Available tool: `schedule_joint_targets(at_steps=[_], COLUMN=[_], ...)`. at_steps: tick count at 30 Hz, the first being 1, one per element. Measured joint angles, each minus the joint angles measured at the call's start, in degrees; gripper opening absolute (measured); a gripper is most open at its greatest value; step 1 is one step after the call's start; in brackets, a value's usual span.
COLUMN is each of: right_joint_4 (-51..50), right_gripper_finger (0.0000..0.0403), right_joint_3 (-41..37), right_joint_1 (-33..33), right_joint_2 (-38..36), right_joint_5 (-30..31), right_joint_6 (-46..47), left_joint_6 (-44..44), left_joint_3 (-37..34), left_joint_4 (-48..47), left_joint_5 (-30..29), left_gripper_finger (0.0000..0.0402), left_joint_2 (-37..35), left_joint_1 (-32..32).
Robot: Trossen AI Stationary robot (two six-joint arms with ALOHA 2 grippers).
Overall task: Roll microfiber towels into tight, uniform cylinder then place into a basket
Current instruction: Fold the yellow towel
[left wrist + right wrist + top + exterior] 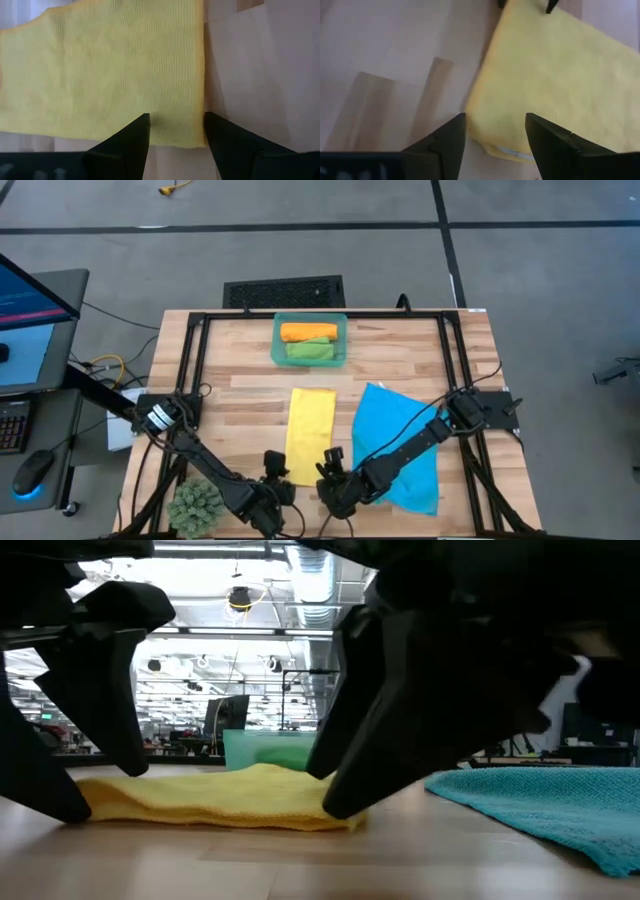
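High view shows you the folded yellow microfiber towel (311, 434) lying as a long strip on the pale wooden slatted table (240, 370), with both grippers down at its near end. Your left gripper (277, 469) sits at the strip's left near corner with its two dark fingers spread; in the left wrist view that same corner lies between the fingers (131, 141), nothing pinched. Your right gripper (331, 465) sits at the right near corner, fingers also spread apart; the right wrist view has the yellow towel's folded edge between them, lying flat and loose on the wood. Just to the right of the yellow strip, the bright blue microfiber towel (397, 442) lies spread and slightly crumpled, partly under the right arm. At the far middle of the table stands the small teal-green translucent plastic basket (310, 317), holding the rolled orange towel (308, 332) at the far side and the rolled green towel (309, 351) beside it. Near the left arm's base, a spiky green plant ball (195, 505) rests on the table's near left corner.
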Motion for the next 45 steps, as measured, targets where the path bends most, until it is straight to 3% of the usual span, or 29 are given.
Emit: schedule_joint_targets(at_steps=[16, 35, 38, 45], right_joint_4=[-2.0, -2.4, -4.8, -7.9], right_gripper_finger=[0.0176, 0.0035, 0.0011, 0.0021], right_joint_3=[0.3, 1.6, 3.4, 8.3], right_joint_1=[-2.4, -1.9, -1.5, 1.0], right_joint_2=[2.3, 2.5, 2.7, 3.0], right_joint_5=[-4.2, -4.5, -4.2, -3.5], right_joint_6=[5.8, 6.2, 6.1, 6.2], left_joint_6=[-0.3, 0.7, 0.3, -2.8], left_joint_3=[0.1, -0.1, -0.1, 3.0], left_joint_4=[-0.9, -2.7, -2.7, -5.6], left_joint_5=[3.5, 4.4, 5.1, 6.4], left_gripper_finger=[0.0179, 0.0008, 0.0007, 0.0003], left_joint_2=[-0.2, 0.1, 0.1, 0.2], left_joint_1=[2.3, 3.8, 3.3, -0.5])
